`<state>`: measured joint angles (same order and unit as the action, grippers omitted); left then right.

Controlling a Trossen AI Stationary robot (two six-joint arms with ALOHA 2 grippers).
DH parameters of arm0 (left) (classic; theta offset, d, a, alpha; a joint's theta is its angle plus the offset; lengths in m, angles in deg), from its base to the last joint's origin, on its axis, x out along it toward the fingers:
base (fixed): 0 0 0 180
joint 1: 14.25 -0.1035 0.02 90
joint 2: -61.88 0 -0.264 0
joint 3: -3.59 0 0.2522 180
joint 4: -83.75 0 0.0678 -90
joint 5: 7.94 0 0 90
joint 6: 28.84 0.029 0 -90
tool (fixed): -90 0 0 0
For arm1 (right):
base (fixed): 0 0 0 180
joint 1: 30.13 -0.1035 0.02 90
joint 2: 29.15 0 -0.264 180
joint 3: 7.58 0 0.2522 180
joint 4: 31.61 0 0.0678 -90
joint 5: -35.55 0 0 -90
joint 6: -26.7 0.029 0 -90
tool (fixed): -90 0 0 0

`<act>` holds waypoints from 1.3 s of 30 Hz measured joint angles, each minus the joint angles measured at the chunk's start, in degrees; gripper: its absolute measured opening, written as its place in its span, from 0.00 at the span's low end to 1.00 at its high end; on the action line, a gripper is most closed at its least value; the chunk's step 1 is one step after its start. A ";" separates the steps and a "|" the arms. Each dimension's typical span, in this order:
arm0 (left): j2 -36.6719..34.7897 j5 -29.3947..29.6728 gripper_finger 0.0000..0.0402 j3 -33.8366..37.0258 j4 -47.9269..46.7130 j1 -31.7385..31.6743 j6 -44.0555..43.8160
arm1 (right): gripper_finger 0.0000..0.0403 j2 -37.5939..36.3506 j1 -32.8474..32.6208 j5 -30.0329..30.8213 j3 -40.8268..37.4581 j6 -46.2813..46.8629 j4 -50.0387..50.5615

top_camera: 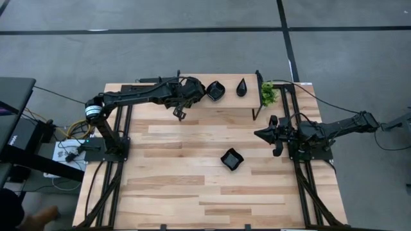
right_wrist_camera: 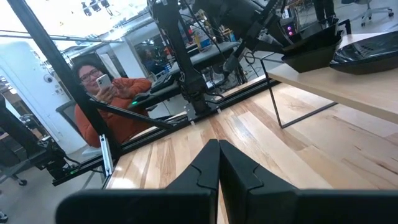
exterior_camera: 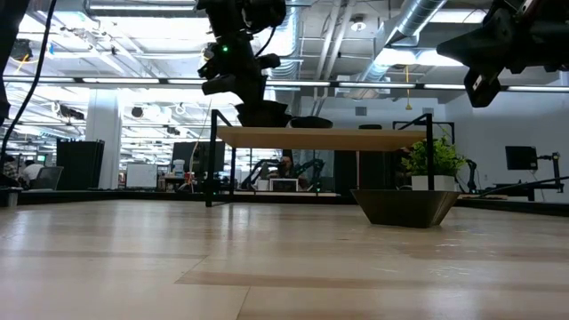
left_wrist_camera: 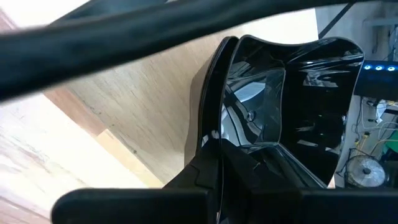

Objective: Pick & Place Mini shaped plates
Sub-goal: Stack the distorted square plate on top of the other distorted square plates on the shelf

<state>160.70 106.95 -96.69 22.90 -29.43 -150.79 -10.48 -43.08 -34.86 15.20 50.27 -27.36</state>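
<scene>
A black square mini plate (top_camera: 215, 90) is on the raised wooden shelf (top_camera: 160, 96) at the table's far edge, and my left gripper (top_camera: 204, 93) is shut on it. In the left wrist view this plate (left_wrist_camera: 280, 106) fills the picture. A black teardrop-shaped plate (top_camera: 241, 87) rests by its base on the shelf to its right. Another black square plate (top_camera: 232, 158) sits on its base on the table (top_camera: 180, 192); the low view shows this plate (exterior_camera: 404, 207) too. My right gripper (top_camera: 273, 135) is shut and hovers over the table's right side. My left gripper (left_wrist_camera: 217, 155) pinches the square plate's rim (left_wrist_camera: 214, 112) on the side facing the table's left, one finger inside the plate and one outside. The fingers come steeply down from the table's left. The plate (exterior_camera: 264, 113) is upright, with its base in another square plate on the shelf.
A small green plant (top_camera: 268, 94) stands at the shelf's right end, beside the shelf's black leg (top_camera: 258, 96). The table's near half is bare wood. A person (right_wrist_camera: 106, 106) holding a phone sits beyond the table in the right wrist view.
</scene>
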 joint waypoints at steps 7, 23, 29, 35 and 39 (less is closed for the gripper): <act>0.00 -0.07 0.02 0.00 0.46 0.00 0.13 | 0.00 0.00 0.00 0.00 0.00 0.00 0.01; 0.00 -0.10 0.02 0.00 1.49 0.02 0.17 | 0.00 0.00 0.00 0.00 0.00 -0.02 0.01; 0.00 -0.09 0.02 0.02 1.59 0.02 2.62 | 0.00 0.00 0.00 -0.02 0.00 -0.07 0.01; 0.00 -0.09 0.02 0.02 2.01 0.13 3.18 | 0.00 0.00 -0.04 -0.09 0.00 -0.07 0.01; 0.00 -0.11 0.02 0.02 2.01 0.28 3.21 | 0.00 0.00 -0.04 -0.11 0.00 -0.07 0.01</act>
<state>160.70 106.84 -96.66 24.91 -29.14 -147.58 -10.48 -43.13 -34.97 15.20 50.21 -27.35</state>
